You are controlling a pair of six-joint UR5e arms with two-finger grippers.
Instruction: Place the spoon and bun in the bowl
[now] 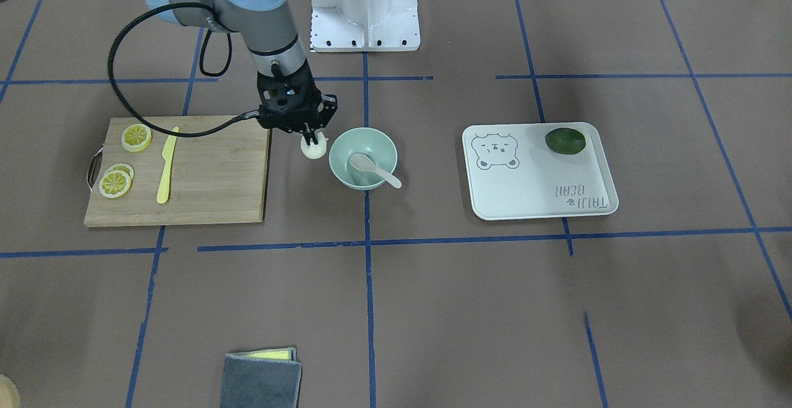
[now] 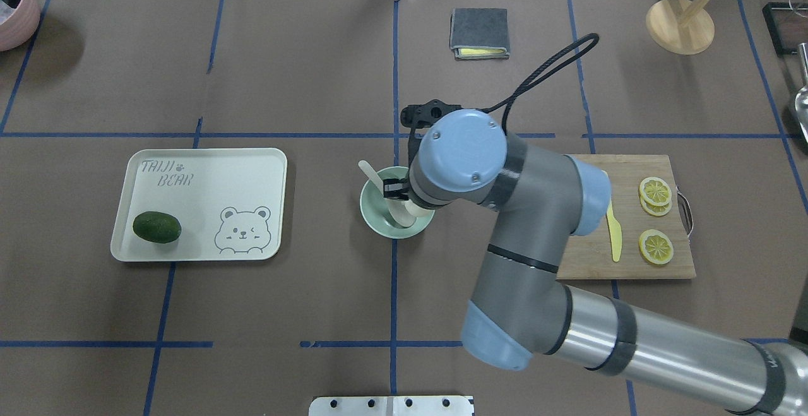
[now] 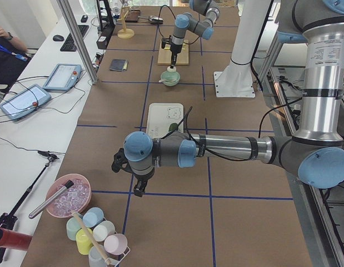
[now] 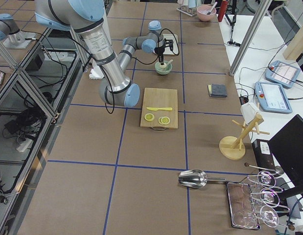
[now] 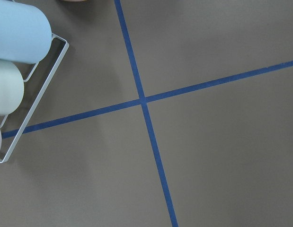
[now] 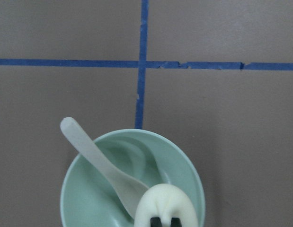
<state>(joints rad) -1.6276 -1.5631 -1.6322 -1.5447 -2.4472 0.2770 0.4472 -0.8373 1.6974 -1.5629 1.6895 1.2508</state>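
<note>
Holding the bun (image 1: 313, 149) clamped between its fingers, the right pincer (image 1: 311, 138) is hovering over the mint-green bowl (image 1: 378, 143), at the rim nearest the bamboo cutting board (image 1: 210, 179). The spoon (image 1: 373, 170) is lying in the bowl, its handle sticking out over the rim. Left pincer (image 3: 139, 188): cannot tell whether open or closed.

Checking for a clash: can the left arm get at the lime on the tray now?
Probably yes: the lime lies alone on the tray, and the right claw, holding the bun, hangs over the bowl.
</note>
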